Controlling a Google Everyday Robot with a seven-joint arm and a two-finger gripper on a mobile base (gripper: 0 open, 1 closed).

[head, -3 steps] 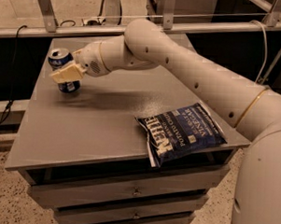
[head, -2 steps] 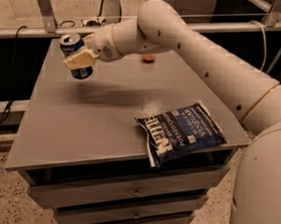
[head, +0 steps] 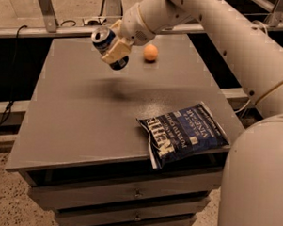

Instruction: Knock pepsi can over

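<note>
The cream two-finger hand (head: 113, 51) pinches the small blue metal pepsi can (head: 103, 38), tilted, clear above the grey table (head: 85, 117) below it. The tilt suits laying it sideways

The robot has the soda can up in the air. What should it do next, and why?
Probably lower it and let go: the gripper holds the pepsi can tilted above the table, so it isn't lying on its side yet.

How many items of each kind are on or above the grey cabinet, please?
Soda cans: 1, the pepsi can, held tilted in the gripper above the cabinet, back left.
Chip bags: 1, the Kettle bag, front right.
Round things: 1, the orange ball, at the back.
Total: 3.
</note>
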